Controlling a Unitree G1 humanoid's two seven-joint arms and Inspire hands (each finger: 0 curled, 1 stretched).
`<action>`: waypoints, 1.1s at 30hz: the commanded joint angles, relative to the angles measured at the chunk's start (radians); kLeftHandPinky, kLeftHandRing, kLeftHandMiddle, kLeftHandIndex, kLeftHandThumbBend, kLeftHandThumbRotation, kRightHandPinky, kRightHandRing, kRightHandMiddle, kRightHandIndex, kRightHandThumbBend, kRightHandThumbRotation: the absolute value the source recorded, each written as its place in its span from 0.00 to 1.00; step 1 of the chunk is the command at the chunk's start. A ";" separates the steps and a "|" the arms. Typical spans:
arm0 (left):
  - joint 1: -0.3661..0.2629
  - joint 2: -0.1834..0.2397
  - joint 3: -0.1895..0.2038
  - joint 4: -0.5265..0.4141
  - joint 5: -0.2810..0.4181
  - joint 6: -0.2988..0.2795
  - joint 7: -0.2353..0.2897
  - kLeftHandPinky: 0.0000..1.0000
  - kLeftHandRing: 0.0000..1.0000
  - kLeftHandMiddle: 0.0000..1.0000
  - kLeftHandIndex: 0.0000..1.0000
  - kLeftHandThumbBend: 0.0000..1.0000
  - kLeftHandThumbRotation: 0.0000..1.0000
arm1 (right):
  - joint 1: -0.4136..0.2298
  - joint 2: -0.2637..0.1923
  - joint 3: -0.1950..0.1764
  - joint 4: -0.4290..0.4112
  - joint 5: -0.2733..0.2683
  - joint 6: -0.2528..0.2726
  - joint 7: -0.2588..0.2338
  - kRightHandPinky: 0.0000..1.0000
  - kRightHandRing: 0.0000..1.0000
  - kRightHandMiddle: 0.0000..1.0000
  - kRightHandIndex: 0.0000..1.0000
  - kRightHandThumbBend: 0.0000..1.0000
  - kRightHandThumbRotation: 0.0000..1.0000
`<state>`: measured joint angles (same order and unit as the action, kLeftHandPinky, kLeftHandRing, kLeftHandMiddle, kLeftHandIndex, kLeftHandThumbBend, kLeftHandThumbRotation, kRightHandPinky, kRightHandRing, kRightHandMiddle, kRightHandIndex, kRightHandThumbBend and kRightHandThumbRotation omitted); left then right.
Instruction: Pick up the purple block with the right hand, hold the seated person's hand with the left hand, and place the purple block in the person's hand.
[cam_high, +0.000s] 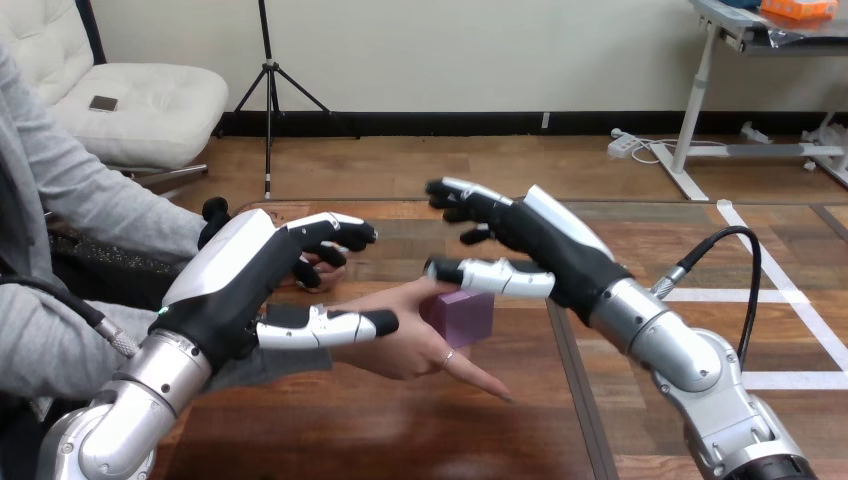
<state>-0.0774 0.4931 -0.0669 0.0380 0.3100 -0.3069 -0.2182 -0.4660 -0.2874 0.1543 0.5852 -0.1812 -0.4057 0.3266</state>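
One purple block (462, 316) is held in one of the person's two hands that show, between its thumb and fingers. That hand is back up, low over the worktop (390, 440), and it comes in from the left of the block with its fingers pointing past the block toward the near edge.

Two robot hands are in view, one on either side of the block. The right robot hand (545, 245) hangs just above and to the right of the block, its silver forearm slanting up from the lower right corner. It is spread open. Its fingers (462, 200) are only slightly bent and lifted well clear behind the block, and its thumb (490, 277) stretches level just over the block's top edge. Whether the thumb touches the block cannot be told, and nothing is pinched.

The left robot hand (235, 285) is left of the block, its arm rising from the lower left corner. It is about half open over the person's hand (358, 352). Its fingers curl down over the far side, and its thumb lies straight along the near side, tip pointing toward the block.
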 joint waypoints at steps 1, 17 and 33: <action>-0.018 -0.041 0.033 0.012 -0.106 -0.065 0.000 0.60 0.76 0.79 0.77 0.80 0.69 | -0.011 -0.018 -0.059 -0.052 0.051 -0.034 -0.017 0.85 0.92 0.91 0.91 1.00 0.98; 0.034 -0.161 0.071 0.071 -0.308 -0.221 0.022 0.62 0.76 0.78 0.76 0.92 0.91 | 0.076 -0.015 -0.127 -0.113 0.164 -0.099 -0.006 0.89 0.93 0.91 0.91 1.00 1.00; 0.179 -0.278 0.070 -0.002 -0.500 -0.213 -0.010 0.73 0.85 0.83 0.83 0.94 0.97 | 0.236 0.017 -0.191 -0.250 0.329 -0.092 0.036 0.90 0.92 0.93 0.93 1.00 1.00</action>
<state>0.0656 0.2608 -0.0112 0.0791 -0.1325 -0.5327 -0.2247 -0.2554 -0.2837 -0.0009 0.4206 0.0893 -0.4910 0.3557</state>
